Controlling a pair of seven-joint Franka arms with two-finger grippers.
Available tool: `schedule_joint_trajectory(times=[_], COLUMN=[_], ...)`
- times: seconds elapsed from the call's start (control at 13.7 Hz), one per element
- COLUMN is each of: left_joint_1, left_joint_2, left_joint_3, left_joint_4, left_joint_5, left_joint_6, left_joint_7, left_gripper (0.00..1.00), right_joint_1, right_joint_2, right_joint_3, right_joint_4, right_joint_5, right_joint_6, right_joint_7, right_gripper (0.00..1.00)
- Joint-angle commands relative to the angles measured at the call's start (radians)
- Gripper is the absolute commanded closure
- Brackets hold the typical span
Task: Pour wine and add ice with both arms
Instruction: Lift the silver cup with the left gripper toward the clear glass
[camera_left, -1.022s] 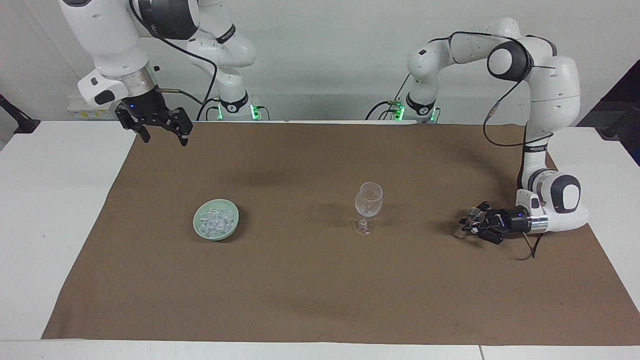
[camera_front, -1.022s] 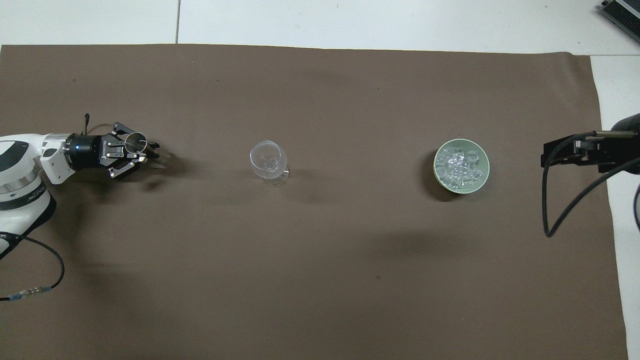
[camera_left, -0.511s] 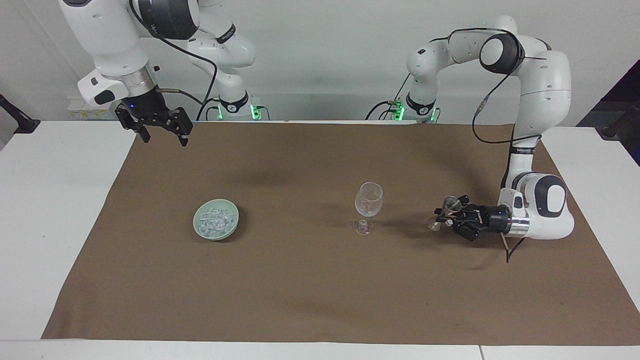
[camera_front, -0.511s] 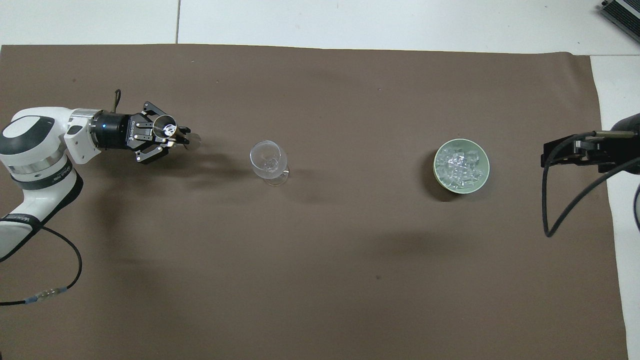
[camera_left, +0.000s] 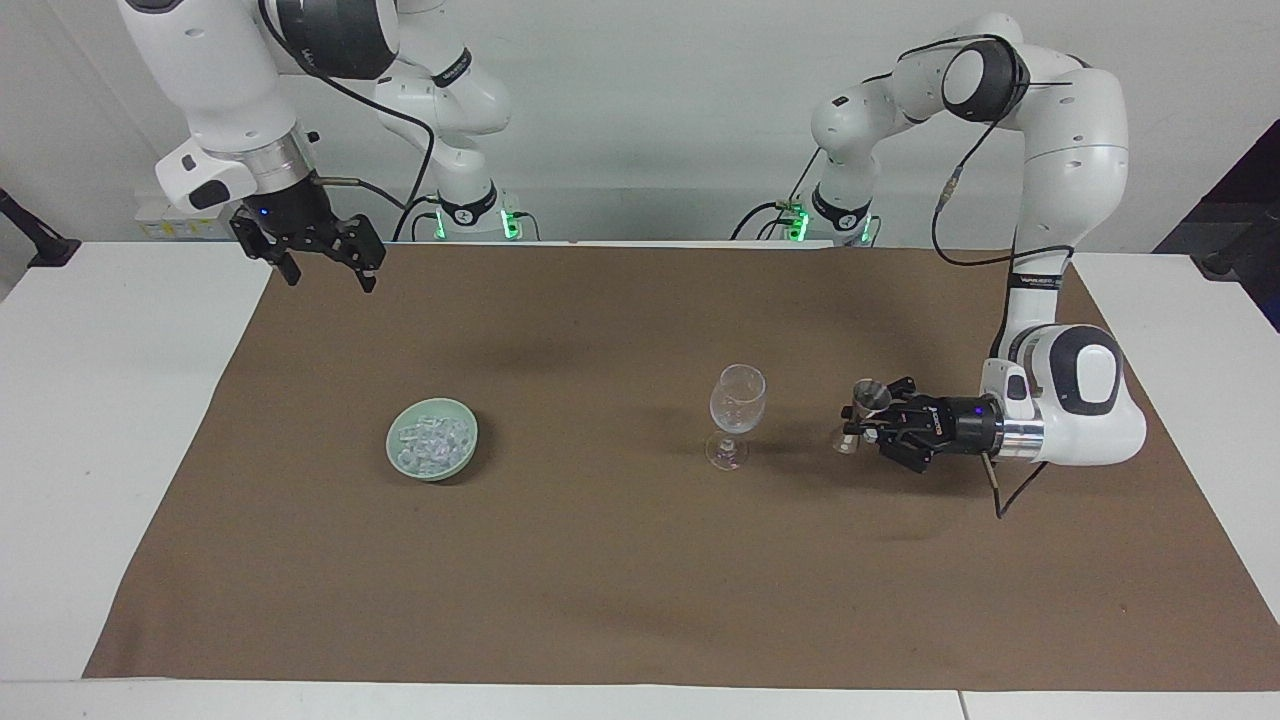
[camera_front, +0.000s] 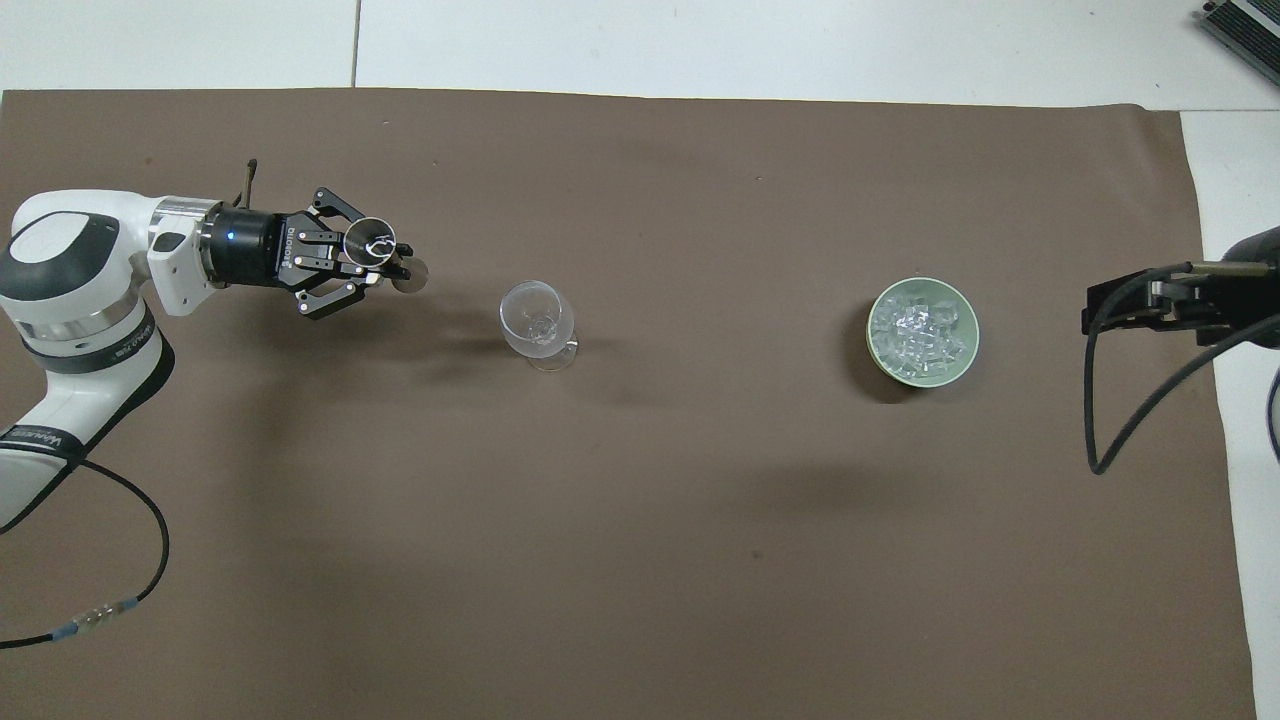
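Facing view: a small metal double-ended jigger is held clamped in the left gripper (camera_left: 880, 425), raised over the brown cloth (camera_left: 600, 580) beside the clear stemmed wine glass (camera_left: 736, 414). The right gripper (camera_left: 322, 262) waits spread wide, high near its base. The heap of small clear ice cubes (camera_left: 432, 441) lies in the pale green bowl (camera_left: 402, 466); slippery and light, a cube is probably best pinched across flat faces.

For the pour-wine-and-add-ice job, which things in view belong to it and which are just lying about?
Part of the job:
- small metal jigger, gripped by the left gripper
- clear wine glass
- ice in the pale green bowl
- right gripper, open, waiting over the mat's edge

Just lying about:
- brown mat
- white table
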Motion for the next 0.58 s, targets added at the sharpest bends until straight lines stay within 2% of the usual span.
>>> schedule_joint_trajectory(times=[0.0, 0.22, 0.51], left_joint_1=[-0.018, -0.032, -0.061], left_joint_2=[-0.096, -0.133, -0.138], left_joint_3=[0.017, 0.017, 0.016], left_joint_4=[-0.101, -0.122, -0.112], left_joint_5=[-0.015, -0.022, -0.022], left_joint_6=[0.063, 0.078, 0.077], left_joint_7=[-0.003, -0.006, -0.026], left_gripper=[1.0, 1.0, 1.0], right_joint_1=[-0.019, -0.019, -0.019], right_joint_2=[0.004, 0.004, 0.004], right_joint_3=[0.012, 0.012, 0.012], right_joint_4=[0.007, 0.007, 0.007], right_joint_5=[0.005, 0.005, 0.005], right_joint_6=[0.003, 0.003, 0.003], right_joint_7=[-0.014, -0.014, -0.014], right_gripper=[0.0, 0.0, 0.0])
